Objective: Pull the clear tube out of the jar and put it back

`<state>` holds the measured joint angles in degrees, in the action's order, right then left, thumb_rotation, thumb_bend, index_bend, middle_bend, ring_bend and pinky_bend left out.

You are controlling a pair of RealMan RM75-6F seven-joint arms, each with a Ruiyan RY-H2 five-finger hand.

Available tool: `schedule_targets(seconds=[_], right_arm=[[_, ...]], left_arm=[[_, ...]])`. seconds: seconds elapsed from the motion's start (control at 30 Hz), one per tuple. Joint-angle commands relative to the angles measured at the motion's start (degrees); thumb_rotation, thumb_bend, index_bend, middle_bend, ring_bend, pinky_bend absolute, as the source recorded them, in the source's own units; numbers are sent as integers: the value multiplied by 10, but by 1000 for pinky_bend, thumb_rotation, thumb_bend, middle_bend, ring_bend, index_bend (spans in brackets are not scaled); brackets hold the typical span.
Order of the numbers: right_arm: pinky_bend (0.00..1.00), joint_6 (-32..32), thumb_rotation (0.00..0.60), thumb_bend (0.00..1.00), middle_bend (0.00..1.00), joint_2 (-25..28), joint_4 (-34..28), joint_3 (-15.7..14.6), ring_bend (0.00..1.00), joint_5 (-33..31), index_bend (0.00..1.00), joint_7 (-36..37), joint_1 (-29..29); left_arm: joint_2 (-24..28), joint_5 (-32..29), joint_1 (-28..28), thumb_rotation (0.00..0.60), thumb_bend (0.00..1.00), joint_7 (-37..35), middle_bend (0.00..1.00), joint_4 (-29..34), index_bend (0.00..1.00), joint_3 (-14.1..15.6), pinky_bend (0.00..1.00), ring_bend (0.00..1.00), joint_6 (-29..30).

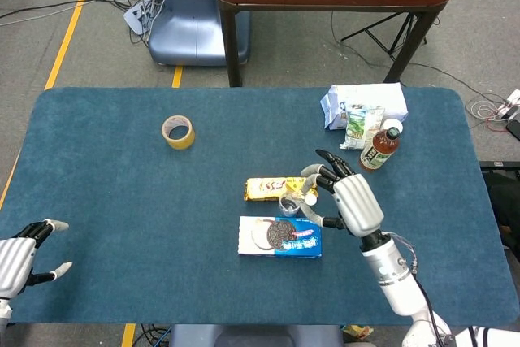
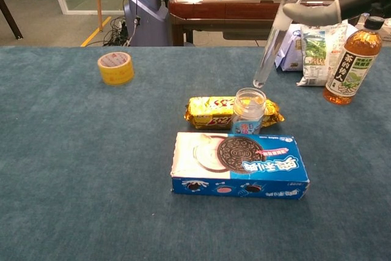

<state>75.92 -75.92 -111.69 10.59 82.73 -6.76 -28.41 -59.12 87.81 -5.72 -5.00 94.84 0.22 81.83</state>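
Clear tube (image 2: 278, 32) up in air, tilted, bottom tip just above jar (image 2: 248, 112), fully out. Right hand (image 1: 351, 201) pinches tube near top. Jar stands open between yellow snack pack (image 2: 211, 110) and blue cookie box (image 2: 241, 165). Tea bottle (image 2: 349, 66) off to side. Left hand (image 1: 18, 255) at table edge, fingers apart, holds nothing.
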Motion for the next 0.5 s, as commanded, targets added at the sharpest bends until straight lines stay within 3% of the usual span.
schedule_targets(seconds=[0.03,0.27,0.4,0.5], right_arm=[[157,-1,600,444,386,37,-25,-1,146,7,635,39,12],[187,-48,600,449,522,117,-68,-9,285,-44,677,-13,14],[188,-67,600,466,551,148,-94,-10,316,-95,683,-81,9],[188,-68,600,471,557,150,-102,-7,321,-114,683,-93,7]], left_arm=[[-1,0,-1,600,165,2,313,0,309,1,462,268,-1],[-3,2,-2,600,165,9,313,2,309,3,462,269,-4],[-4,2,-3,600,165,10,313,3,309,3,462,268,-6],[-4,2,-3,600,165,9,313,3,309,4,462,269,-7]])
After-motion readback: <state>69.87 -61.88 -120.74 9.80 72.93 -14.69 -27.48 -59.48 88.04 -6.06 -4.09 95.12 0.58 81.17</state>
